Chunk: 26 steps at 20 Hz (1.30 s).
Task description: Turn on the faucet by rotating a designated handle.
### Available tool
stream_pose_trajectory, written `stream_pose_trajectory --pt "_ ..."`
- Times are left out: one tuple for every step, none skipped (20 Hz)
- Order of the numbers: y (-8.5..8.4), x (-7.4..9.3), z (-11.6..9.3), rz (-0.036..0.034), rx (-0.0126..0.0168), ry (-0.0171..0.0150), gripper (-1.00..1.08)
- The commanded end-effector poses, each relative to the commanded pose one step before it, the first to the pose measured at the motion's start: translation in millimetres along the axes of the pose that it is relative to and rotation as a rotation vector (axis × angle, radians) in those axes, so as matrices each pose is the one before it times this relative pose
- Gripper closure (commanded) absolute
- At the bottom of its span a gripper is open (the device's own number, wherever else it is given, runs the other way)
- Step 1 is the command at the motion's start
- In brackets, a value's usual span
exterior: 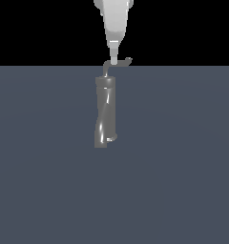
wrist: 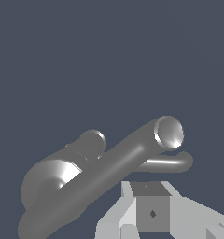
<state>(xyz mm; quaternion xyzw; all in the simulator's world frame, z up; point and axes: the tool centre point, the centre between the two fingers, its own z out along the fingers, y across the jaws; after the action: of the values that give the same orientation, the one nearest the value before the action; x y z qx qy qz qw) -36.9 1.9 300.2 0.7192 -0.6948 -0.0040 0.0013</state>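
White blocky gripper [exterior: 114, 61]: descends from the exterior view's upper centre, tip at the thin light-grey bent metal handle [exterior: 117, 63]; whether its fingers are apart or together cannot be told. Handle caps the tall grey glossy twisted faucet [exterior: 106, 112], centre frame on the slate-blue floor [exterior: 183, 181]. Risk: tip sliding off the slim round rod, leaving it unturned.
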Motion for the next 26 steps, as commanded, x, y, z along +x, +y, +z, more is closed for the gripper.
stream_pose_trajectory --pt "-8.12 26.26 -0.04 0.03418 0.00797 0.00312 1.08" --pt "-2.0 3.2 0.0 0.00154 -0.00002 0.00007 1.08" --pt "-1.98 3.22 0.0 0.00162 -0.00002 0.00007 1.08" --pt "-1.97 3.16 0.0 0.00154 -0.00002 0.00007 1.08" --pt "-1.95 3.18 0.0 0.00162 -0.00002 0.00007 1.08" --pt "-1.94 3.12 0.0 0.00154 -0.00003 0.00006 1.08" --pt "-1.92 3.1 0.0 0.00154 -0.00003 0.00006 1.08" --pt "-1.91 3.03 0.0 0.00146 -0.00003 0.00005 1.08" --pt "-1.89 3.06 0.0 0.00154 -0.00003 0.00005 1.08" --pt "-1.88 3.04 0.0 0.00154 -0.00004 0.00005 1.08" --pt "-1.87 2.97 0.0 0.00146 -0.00004 0.00004 1.08" --pt "-1.85 2.99 0.0 0.00154 -0.00005 0.00004 1.08" --pt "-1.85 2.92 0.0 0.00146 -0.00006 0.00003 1.08" --pt "0.0 0.0 0.0 0.0 0.0 0.0 1.08" --pt "1.1 -37.91 -0.17 -0.05975 -0.0026 -0.00997 1.08" --pt "-2.47 1.27 0.0 0.0018 0.00009 0.0003 1.08" --pt "-2.46 1.27 0.0 0.0018 0.00008 0.0003 1.08" --pt "-2.45 1.3 0.0 0.00186 0.00009 0.00031 1.08" --pt "-2.44 1.27 0.0 0.0018 0.00008 0.0003 1.08" --pt "-2.44 1.27 0.0 0.0018 0.00008 0.0003 1.08" --pt "-2.43 1.27 0.0 0.0018 0.00008 0.0003 1.08" --pt "-2.42 1.27 0.0 0.0018 0.00008 0.0003 1.08" --pt "-2.42 1.27 0.0 0.0018 0.00008 0.0003 1.08" --pt "-2.41 1.27 0.0 0.0018 0.00008 0.00029 1.08" --pt "-2.4 1.26 0.0 0.0018 0.00008 0.00029 1.08" --pt "-2.4 1.26 0.0 0.0018 0.00008 0.00029 1.08"
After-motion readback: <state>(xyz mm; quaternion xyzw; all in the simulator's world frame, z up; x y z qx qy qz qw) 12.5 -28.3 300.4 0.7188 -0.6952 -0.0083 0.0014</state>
